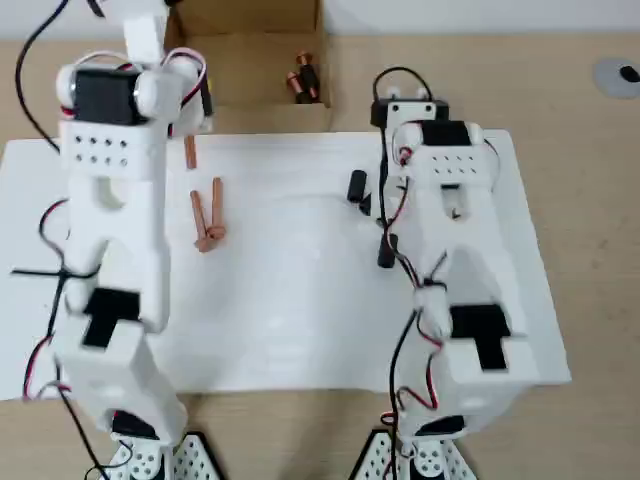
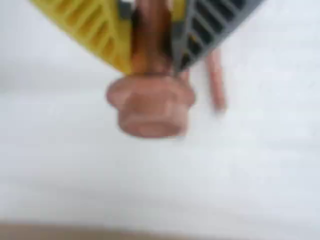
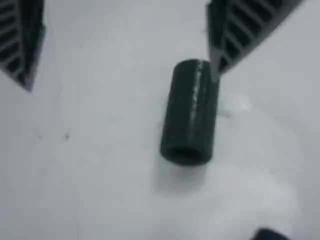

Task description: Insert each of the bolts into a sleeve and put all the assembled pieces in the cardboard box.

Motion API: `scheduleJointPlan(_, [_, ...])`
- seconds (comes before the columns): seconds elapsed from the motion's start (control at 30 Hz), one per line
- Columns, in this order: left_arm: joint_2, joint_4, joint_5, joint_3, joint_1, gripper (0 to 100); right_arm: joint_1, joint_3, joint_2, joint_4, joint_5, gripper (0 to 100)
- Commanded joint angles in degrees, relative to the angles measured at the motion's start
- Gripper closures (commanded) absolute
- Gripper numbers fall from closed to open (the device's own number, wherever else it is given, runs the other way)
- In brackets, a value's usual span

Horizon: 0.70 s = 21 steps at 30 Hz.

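Closest up, your left gripper (image 2: 152, 65) has its yellow finger (image 2: 95, 30) and dark finger (image 2: 210, 25) clamped on the shank of a bolt (image 2: 150, 107). The bolt's flanged head sticks out just past the fingertips, above the white sheet (image 2: 150, 190). Beyond the dark finger a loose bolt (image 2: 216, 82) lies on the sheet. From above you can see a second loose bolt (image 1: 217, 208) lying side by side with it, both near those fingers but apart from them. Farther out from the fingers sits the cardboard box (image 1: 250, 70), with assembled pieces (image 1: 303, 80) lying in one corner. Over on the right, your right gripper (image 3: 121, 77) stands wide open. A black sleeve (image 3: 190, 112) lies on its side on the sheet between its fingers, well off one finger and right at the tip of the other; you cannot tell whether that tip touches it. Another sleeve (image 3: 267, 234) peeks in farther from the fingertips.
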Motion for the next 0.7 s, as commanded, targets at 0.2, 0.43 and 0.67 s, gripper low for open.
scheduleJointPlan(0.2, [-23.8, -0.4, -2.0, 23.7, -0.7, 99, -0.7, -15.2, 20.4, 8.4, -1.9, 72.8])
scheduleJointPlan(0.43, [-33.0, -6.4, -2.5, 38.1, -0.8, 99, -0.7, -19.8, 26.2, 8.9, -4.9, 72.8])
scheduleJointPlan(0.67, [-42.3, -9.8, -6.5, 46.2, -0.8, 99, -0.1, -20.4, 33.7, 7.7, -6.9, 86.2])
